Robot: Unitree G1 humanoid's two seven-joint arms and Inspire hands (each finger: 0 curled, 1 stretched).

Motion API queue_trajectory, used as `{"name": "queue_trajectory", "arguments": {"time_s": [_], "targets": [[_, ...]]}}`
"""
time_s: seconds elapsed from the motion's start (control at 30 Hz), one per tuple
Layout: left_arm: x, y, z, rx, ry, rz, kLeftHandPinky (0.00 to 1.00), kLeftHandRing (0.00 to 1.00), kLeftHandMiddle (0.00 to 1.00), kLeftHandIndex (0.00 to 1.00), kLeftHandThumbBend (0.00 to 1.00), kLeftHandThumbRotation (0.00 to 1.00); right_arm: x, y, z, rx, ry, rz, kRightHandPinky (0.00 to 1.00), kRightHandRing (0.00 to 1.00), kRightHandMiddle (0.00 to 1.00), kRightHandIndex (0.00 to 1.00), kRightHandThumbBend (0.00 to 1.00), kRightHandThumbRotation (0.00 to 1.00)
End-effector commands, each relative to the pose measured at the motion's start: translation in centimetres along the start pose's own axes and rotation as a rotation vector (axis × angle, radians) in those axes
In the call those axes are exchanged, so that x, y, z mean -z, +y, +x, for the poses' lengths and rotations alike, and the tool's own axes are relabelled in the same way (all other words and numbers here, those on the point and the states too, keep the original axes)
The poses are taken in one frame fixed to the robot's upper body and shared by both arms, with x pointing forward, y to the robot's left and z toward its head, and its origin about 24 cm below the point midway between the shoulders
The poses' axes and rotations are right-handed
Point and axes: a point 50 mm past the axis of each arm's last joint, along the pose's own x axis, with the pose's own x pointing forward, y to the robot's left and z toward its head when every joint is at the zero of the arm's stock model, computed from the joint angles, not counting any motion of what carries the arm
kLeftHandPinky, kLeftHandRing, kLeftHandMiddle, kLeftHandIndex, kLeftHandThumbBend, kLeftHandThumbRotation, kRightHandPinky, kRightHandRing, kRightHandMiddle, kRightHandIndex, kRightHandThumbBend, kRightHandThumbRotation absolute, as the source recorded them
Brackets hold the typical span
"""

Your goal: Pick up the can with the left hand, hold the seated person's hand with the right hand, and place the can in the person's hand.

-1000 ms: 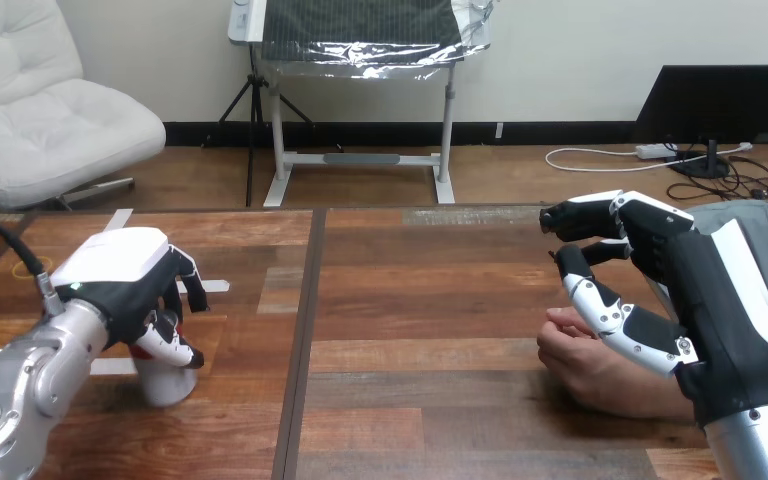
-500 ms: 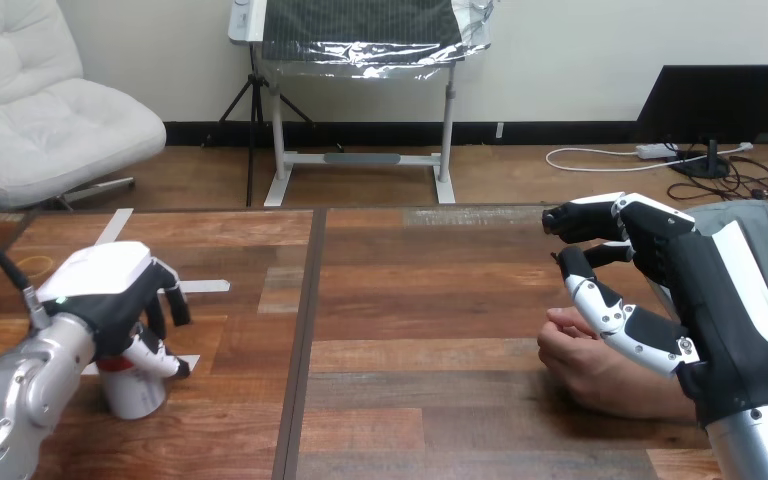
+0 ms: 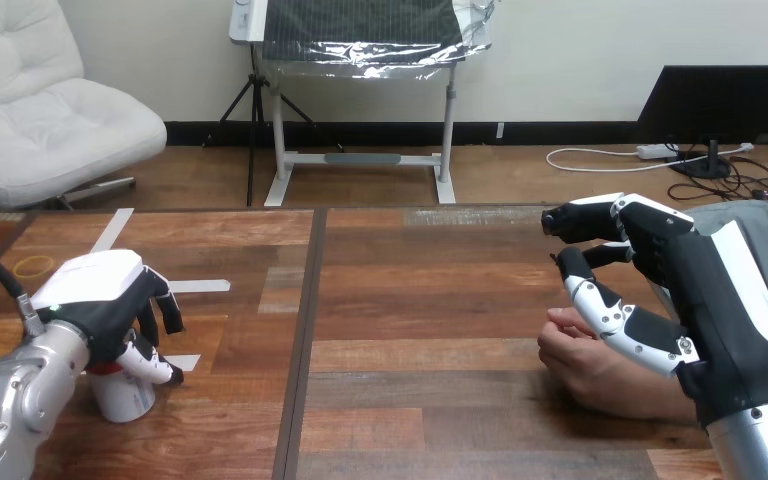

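- Since the earlier frames, the left hand (image 3: 95,300) and the can (image 3: 125,395) beneath it have been shifted toward the lower left of the frame. The right hand (image 3: 695,290) and the person's hand (image 3: 585,360) are found where they were.
- Left hand: clenched over the can, fingers curled round its upper part.
- Can: white with a red band, upright, at lower left. Whether it is lifted or rested on the tabletop (image 3: 430,300) cannot be told.
- Right hand: at the right of the frame, set over the person's hand. That hand is not grasped.
- Person's hand: loosely closed, rested on the tabletop at lower right, well apart from the can.
- Progress, as judged: the can is grasped. The hold on the person's hand is not yet made. The carry across and the placing are left.
- Obscured: the can's top is covered by the left hand, the person's wrist is hidden behind the right hand, and both forearms are cut off at the bottom edge.
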Motion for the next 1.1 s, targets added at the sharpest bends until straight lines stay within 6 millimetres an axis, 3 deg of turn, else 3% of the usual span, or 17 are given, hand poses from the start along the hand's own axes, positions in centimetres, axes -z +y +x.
{"name": "queue_trajectory", "arguments": {"time_s": [0.0,1.07], "targets": [[-1.29,3.15,0.88,-0.109,-0.041,-0.012,0.31,0.39,0.49,0.55,0.7,0.0,-1.83,-0.97,1.08,0.015,-0.104,-0.019,0.62,0.71,0.68,0.62,0.31,0.0],[-1.28,3.45,0.58,-0.165,-0.078,-0.022,0.38,0.44,0.51,0.56,0.7,0.0,-1.87,-1.08,1.2,0.011,-0.085,-0.039,0.63,0.7,0.69,0.63,0.32,0.0]]}}
